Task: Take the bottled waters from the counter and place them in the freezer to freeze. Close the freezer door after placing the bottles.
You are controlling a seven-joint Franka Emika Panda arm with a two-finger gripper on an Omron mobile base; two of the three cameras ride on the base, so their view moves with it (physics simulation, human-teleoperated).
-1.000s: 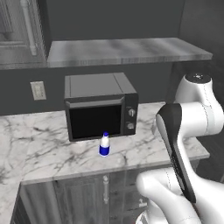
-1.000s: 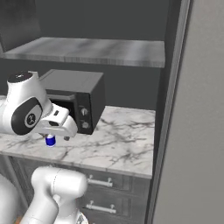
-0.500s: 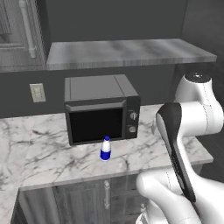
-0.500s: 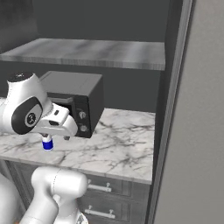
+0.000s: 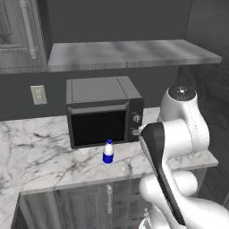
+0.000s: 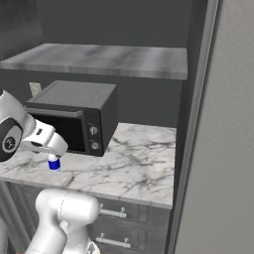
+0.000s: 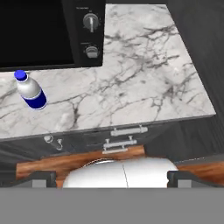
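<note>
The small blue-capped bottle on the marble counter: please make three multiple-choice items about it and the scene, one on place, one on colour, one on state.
1. Where does the small blue-capped water bottle stand?
A. On the white marble counter, before the dark grey microwave
B. On the grey wall shelf
C. On top of the microwave

2. What colour is the bottle's label band?
A. Red
B. Blue
C. Green

3. How is the bottle posed?
A. Lying on its side
B. Held in the tool
C. Upright, free

Answers: 1 A, it stands before the microwave's door; 2 B, the hand view shows a blue band; 3 C, cap up and nothing grips it.
</note>
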